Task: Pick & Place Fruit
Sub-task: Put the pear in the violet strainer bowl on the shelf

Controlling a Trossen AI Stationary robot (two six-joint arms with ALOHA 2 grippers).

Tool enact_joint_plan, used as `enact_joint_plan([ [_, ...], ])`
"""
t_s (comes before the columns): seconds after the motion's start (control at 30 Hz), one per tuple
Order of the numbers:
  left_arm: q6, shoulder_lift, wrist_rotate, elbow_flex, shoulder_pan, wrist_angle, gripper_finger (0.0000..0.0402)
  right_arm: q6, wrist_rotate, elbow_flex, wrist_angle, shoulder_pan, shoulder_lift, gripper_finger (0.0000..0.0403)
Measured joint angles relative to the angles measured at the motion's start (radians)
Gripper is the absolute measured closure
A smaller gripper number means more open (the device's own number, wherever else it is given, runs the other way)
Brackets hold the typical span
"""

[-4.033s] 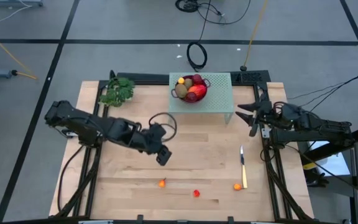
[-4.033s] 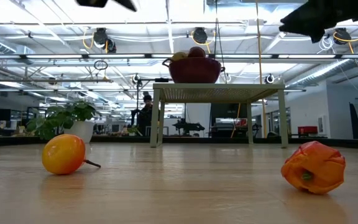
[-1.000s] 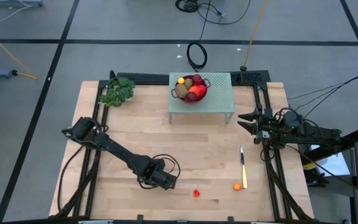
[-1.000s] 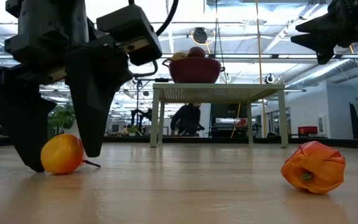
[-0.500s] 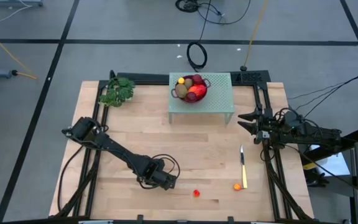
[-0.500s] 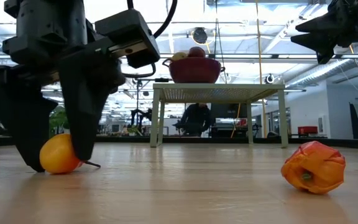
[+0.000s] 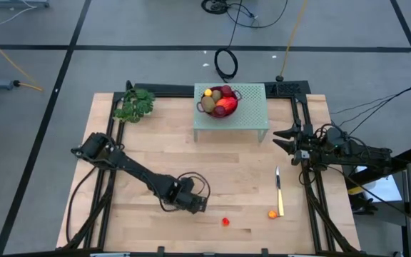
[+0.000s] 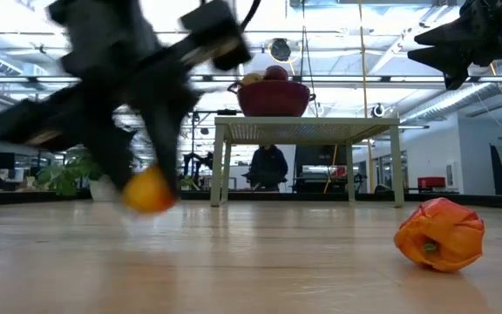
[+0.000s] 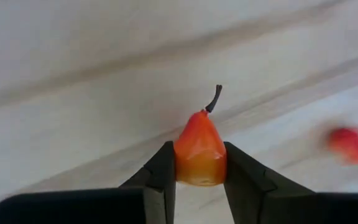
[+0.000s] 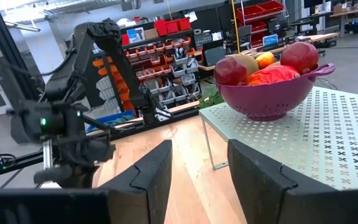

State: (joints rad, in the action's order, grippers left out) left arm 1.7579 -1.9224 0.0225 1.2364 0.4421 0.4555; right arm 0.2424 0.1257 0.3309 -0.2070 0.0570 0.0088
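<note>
A: Where is the fruit (image 9: 200, 154) right now?

B: Pinched between the left gripper (image 9: 199, 174) fingers (image 9: 161, 173). In the left wrist view the jaws press both flanks of the small orange piece, stem pointing away from the wrist. In the low view it hangs just clear of the table (image 7: 241, 171), near the front edge, left of centre.

A: So the step is the carry. How would you do it well?

B: I'd go up first, then across. The bowl (image 7: 219, 101) sits on a raised stand (image 7: 252, 118) at the far middle of the table, so the fruit has to clear the stand's edge and the bowl's rim. The grip is only on the lower half of a smooth, tapered piece, so I judge it could squirt out if the arm swings hard. A steady lift is best, letting go only once it is over the bowl, low above the pile.

A: Anything in the way?

B: Another orange piece (image 8: 440, 234) lies on the table to the right, with a knife (image 7: 279, 189) beyond it, both off the direct line.

A: And the arm's pose?

B: The left arm reaches from its base at the left edge, stretched low toward the near middle, wrist tipped down. The right gripper (image 7: 280, 138) waits by the right edge, beside the stand, jaws apart and holding nothing.
</note>
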Motion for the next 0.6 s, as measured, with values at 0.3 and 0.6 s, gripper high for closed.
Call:
enact_joint_plan([
  [0.3, -0.189, 0.147, 0.32, 0.009, -0.101, -0.127, 0.0316, 0.0, 0.001, 0.0, 0.0, 0.0, 0.0, 0.0252],
  [0.6, -0.629, 0.347, 0.596, 0.009, -0.263, -0.346, 0.031, -0.004, 0.002, 0.0, 0.0, 0.0, 0.0, 0.0252],
])
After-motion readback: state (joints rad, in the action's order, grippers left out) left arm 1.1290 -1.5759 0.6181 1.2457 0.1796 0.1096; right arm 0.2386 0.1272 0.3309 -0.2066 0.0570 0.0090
